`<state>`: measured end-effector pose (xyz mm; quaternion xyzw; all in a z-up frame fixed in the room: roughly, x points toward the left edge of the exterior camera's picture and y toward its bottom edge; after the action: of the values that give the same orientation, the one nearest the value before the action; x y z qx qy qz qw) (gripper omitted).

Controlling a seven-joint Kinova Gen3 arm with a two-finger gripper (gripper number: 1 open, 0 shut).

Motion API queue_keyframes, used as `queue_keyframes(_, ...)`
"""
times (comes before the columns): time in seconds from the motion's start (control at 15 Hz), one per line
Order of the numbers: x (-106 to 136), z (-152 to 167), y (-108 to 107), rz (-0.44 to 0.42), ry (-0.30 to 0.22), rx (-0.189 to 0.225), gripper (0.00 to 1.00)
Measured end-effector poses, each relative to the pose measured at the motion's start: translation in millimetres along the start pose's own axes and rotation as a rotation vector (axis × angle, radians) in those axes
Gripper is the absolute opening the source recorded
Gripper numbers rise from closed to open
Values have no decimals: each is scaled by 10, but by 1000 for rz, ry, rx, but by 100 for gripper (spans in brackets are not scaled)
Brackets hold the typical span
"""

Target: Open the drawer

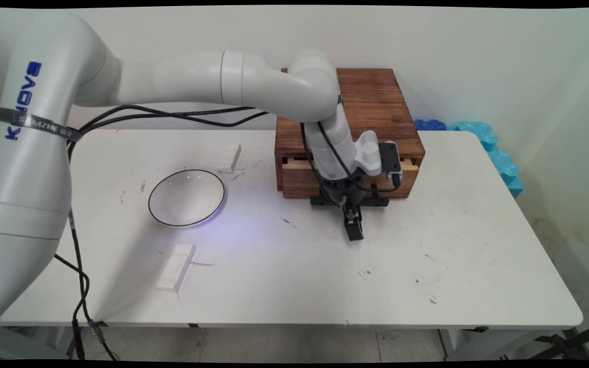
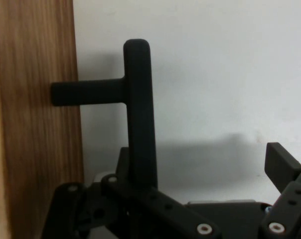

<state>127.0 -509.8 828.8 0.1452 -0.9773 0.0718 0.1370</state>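
White Kinova arm reaching from the left of the frame to a dark wooden drawer box (image 1: 371,110) that stands at the upper centre of the white table (image 1: 478,255). The black two-finger gripper (image 1: 354,230) points downward just in front of the box's lower drawer front (image 1: 297,181), close to the black bar handle (image 1: 376,201) mounted along the box's bottom edge. In the hand view the wood front (image 2: 36,124) fills the left side, and the T-shaped black handle (image 2: 138,109) juts from it toward the right, its bar running down the centre of the frame behind the gripper's linkage. One finger (image 2: 282,167) shows at the lower right, well apart from the bar; the jaws stand spread wide and hold nothing. In the main view, left of centre, lies a white bowl with a dark rim (image 1: 186,198); a small white block (image 1: 231,158) sits just above it and a second white block (image 1: 176,267) below it, toward the table's near edge. Blue foam pieces (image 1: 483,138) lie at the table's upper right corner.
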Motion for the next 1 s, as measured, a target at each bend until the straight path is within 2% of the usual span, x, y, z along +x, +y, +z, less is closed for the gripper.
queue_keyframes(1.0, -40, -184, 523, -22, -12, -11, 100)
